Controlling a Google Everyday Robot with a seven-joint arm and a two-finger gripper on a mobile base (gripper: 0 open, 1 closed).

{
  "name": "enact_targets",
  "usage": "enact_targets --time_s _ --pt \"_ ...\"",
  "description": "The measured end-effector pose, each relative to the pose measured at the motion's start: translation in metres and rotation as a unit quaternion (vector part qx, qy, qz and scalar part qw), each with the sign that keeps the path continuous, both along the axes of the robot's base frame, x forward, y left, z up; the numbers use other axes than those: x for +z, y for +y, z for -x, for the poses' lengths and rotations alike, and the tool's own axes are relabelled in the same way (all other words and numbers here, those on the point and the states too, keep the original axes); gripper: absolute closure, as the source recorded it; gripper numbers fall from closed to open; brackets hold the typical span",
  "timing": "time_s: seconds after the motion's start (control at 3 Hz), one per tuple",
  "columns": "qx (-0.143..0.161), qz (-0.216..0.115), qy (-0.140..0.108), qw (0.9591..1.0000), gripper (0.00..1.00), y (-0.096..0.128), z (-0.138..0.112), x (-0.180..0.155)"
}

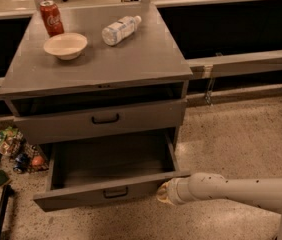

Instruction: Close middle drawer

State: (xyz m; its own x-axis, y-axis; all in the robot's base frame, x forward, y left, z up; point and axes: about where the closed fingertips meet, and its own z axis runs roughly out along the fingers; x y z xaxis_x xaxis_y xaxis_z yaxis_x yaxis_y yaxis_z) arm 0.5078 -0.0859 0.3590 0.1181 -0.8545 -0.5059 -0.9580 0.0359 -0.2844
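Observation:
The middle drawer [88, 193] is the grey drawer pulled far out of the grey cabinet [101, 64], low near the floor. Its deep tray is empty and its front panel carries a small black bar handle [115, 192]. My gripper [163, 194] sits at the end of the white arm [231, 188], which reaches in from the right. It is at the right end of the drawer's front panel and seems to touch it. The arm lies low over the floor.
Above the open drawer is a taller drawer front [101, 120], slightly out. On the cabinet top stand a red can [50, 17], a white bowl [65, 45] and a lying water bottle [119, 29]. Snack bags and litter [6, 151] lie on the floor at left.

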Motion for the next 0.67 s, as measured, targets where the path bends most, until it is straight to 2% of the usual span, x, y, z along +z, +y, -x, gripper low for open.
enact_targets --time_s 0.33,0.67 --pt "0.003 -0.002 -0.017 0.9999 1.00 0.0064 -0.0230 -0.0151" --pt "0.006 -0.001 -0.024 0.9997 1.00 0.0085 -0.0327 -0.0218"
